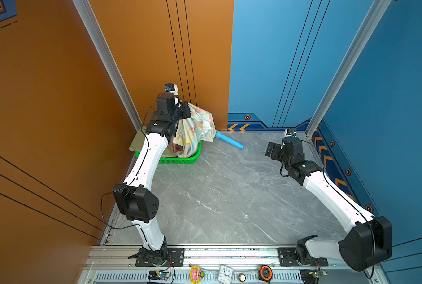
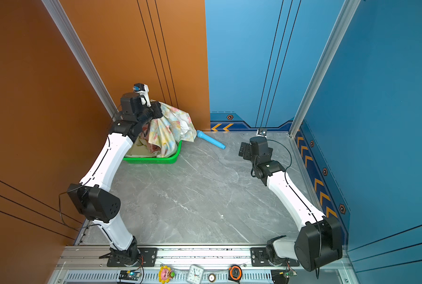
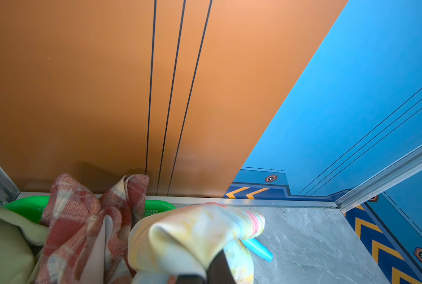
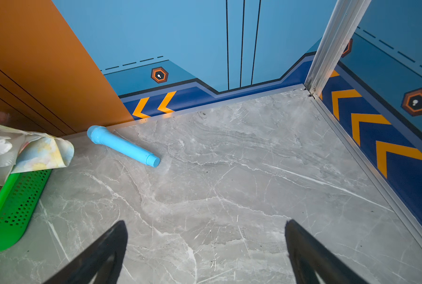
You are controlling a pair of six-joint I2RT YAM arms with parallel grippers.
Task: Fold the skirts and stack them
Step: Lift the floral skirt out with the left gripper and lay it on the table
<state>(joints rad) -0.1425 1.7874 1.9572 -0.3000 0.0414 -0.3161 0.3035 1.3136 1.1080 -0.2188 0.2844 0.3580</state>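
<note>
The left fingers (image 3: 219,266) are pinched tight on a bunched fold of the pastel flowered skirt (image 3: 192,236). It hangs from them above the green basket (image 1: 180,161) in the far left corner of the bench (image 1: 229,196), with its lower end trailing down into the basket. The right fingers (image 4: 106,253) stand wide with nothing between them, hovering over bare bench near the right-hand wall. Beside the lifted cloth, the plaid skirt (image 3: 74,221) lies crumpled in the basket, and the olive skirt (image 3: 3,246) sags over the rim toward the orange wall (image 1: 57,98). By that, the task looks barely begun: no skirt is spread flat, none is folded and no stack exists. All three have yet to be taken out, laid down, folded and piled. The basket sits hard against the orange wall, so the left wrist has little room behind it, and any pull should probably come toward the middle. The light-blue tube (image 4: 124,146) lies just beside the basket near the back edge, close to the hanging hem. The middle and front of the bench offer broad room for spreading cloth.
</note>
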